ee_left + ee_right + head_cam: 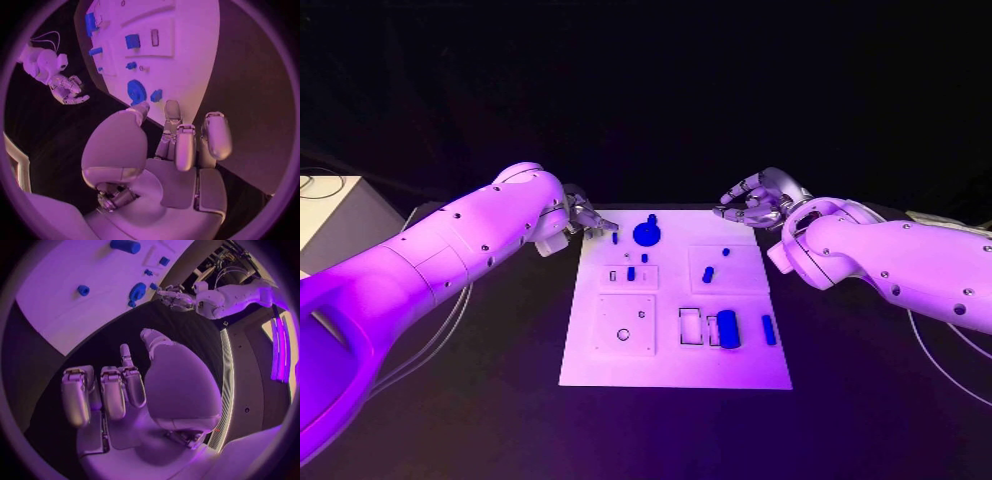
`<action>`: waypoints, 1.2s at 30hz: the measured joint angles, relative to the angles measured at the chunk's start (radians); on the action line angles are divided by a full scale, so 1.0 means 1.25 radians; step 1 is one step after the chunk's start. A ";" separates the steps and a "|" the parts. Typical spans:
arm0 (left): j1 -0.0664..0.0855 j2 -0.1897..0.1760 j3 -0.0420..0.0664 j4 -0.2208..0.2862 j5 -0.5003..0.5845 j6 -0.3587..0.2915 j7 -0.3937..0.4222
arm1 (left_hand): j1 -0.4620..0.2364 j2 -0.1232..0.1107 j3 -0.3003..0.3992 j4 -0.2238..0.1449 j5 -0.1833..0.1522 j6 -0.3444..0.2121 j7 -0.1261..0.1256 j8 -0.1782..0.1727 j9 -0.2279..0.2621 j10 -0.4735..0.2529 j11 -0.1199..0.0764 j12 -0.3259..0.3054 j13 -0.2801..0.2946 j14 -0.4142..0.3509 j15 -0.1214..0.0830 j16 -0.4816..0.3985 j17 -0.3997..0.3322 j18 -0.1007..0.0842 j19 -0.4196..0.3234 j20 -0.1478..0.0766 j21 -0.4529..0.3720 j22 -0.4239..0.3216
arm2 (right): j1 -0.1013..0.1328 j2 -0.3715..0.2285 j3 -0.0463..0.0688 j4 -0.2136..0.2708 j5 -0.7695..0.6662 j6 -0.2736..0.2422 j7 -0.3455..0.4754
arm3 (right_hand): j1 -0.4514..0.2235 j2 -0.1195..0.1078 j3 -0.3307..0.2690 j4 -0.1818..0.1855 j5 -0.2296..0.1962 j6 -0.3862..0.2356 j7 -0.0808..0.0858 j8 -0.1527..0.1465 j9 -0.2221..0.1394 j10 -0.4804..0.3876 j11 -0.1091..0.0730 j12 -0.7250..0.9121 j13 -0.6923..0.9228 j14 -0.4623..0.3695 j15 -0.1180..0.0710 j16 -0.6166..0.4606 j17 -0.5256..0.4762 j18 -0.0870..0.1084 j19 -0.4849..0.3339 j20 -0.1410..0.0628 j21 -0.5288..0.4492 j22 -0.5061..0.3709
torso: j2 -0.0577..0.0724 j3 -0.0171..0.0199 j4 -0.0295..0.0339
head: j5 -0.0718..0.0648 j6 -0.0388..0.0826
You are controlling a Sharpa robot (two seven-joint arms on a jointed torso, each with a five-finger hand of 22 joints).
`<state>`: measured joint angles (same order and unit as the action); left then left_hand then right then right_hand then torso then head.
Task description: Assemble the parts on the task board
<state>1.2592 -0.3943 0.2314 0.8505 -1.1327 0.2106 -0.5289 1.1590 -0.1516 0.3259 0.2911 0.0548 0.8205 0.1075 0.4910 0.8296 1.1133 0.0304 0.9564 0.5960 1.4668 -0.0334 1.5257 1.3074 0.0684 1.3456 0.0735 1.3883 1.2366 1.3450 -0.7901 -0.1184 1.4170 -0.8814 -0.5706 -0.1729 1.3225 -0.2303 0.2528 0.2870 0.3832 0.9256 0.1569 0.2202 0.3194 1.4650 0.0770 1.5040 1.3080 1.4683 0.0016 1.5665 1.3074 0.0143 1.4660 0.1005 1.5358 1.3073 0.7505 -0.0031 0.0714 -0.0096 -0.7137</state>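
Note:
The white task board (678, 352) lies in the middle of the black table. On its far part sits a round blue disc (646, 234) with a small blue part (615, 238) beside it. Four small blue parts (630, 273) (708, 273) stand mid-board. A thick blue cylinder (728, 328) and a slim blue bar (769, 329) lie near the right edge. My left hand (581, 218) hovers off the board's far left corner, fingers apart, holding nothing; the disc (136, 91) lies just beyond its fingertips (172, 107). My right hand (759, 205) hangs off the far right corner, fingers loosely bent and holding nothing.
Several rectangular recesses mark the board, among them an outlined slot (691, 326) next to the cylinder. A pale box (329, 215) stands at the table's far left. Cables trail over the table on both sides of the board.

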 measured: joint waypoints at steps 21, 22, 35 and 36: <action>0.000 0.011 -0.004 -0.004 0.016 0.011 0.004 | 0.000 0.000 0.000 0.000 0.000 0.000 0.000 0.000 -0.002 0.000 0.000 0.000 0.000 0.000 0.000 0.000 0.000 0.000 0.003 0.003 0.003 0.003 | 0.001 0.003 0.001 0.002 0.003 -0.010 0.004 | 0.000 0.000 0.000 0.000 0.003 0.000 0.000 0.000 0.001 0.000 0.000 -0.006 0.000 0.000 0.000 0.000 0.000 0.000 0.000 0.000 0.000 0.001 | 0.005 -0.0008 0.0005 | -0.006 -0.003; 0.000 0.011 -0.004 -0.004 0.016 0.012 0.004 | 0.000 0.000 0.000 0.000 0.000 0.000 0.000 0.000 -0.002 0.000 0.000 0.000 0.000 0.000 0.000 0.000 0.000 0.000 0.003 0.003 0.003 0.003 | 0.001 0.003 0.001 0.002 0.003 -0.010 0.004 | 0.000 0.000 0.000 0.000 0.003 0.000 0.000 0.000 0.001 0.000 0.000 -0.006 0.000 0.000 0.000 0.000 0.000 0.000 0.000 0.000 0.000 0.001 | 0.005 -0.0008 0.0005 | -0.007 -0.003; 0.001 0.015 -0.011 -0.008 0.024 0.012 0.006 | 0.015 0.015 0.022 -0.003 0.000 0.003 0.003 0.000 -0.009 0.000 0.000 0.003 -0.002 0.000 0.000 0.003 0.000 0.000 0.003 0.003 0.003 0.004 | 0.003 0.008 0.001 0.000 0.004 -0.010 0.005 | 0.000 0.000 0.000 0.000 0.003 0.000 0.000 0.000 0.001 0.000 0.000 -0.006 0.000 0.000 0.000 0.000 0.000 0.000 0.000 0.000 -0.003 0.000 | 0.006 -0.0009 0.0012 | -0.011 -0.005; 0.001 0.015 -0.011 -0.008 0.024 0.012 0.006 | 0.017 0.017 0.025 -0.002 0.000 0.003 0.003 0.000 -0.009 0.000 0.000 0.003 -0.002 0.000 0.000 0.003 0.000 0.000 0.003 0.003 0.003 0.004 | 0.003 0.008 0.001 0.000 0.004 -0.010 0.005 | 0.000 0.000 0.000 0.000 0.003 0.000 0.000 0.000 0.001 0.000 0.000 -0.006 0.000 0.000 0.000 0.000 0.000 0.000 0.000 0.000 -0.003 0.000 | 0.006 -0.0008 0.0012 | -0.011 -0.005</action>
<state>1.2600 -0.3752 0.2171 0.8403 -1.1027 0.2254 -0.5212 1.1807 -0.1299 0.3568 0.2882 0.0548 0.8241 0.1109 0.4910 0.8178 1.1134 0.0304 0.9603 0.5935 1.4667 -0.0335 1.5292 1.3073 0.0682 1.3491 0.0770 1.3920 1.2421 1.3492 -0.7799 -0.1168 1.4173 -0.8765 -0.5827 -0.1671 1.3224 -0.2302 0.2528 0.2870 0.3870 0.9256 0.1568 0.2202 0.3201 1.4650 0.0770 1.4963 1.3076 1.4683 0.0017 1.5665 1.3074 0.0143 1.4660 0.1005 1.5318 1.3079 0.7580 -0.0041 0.0729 -0.0237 -0.7200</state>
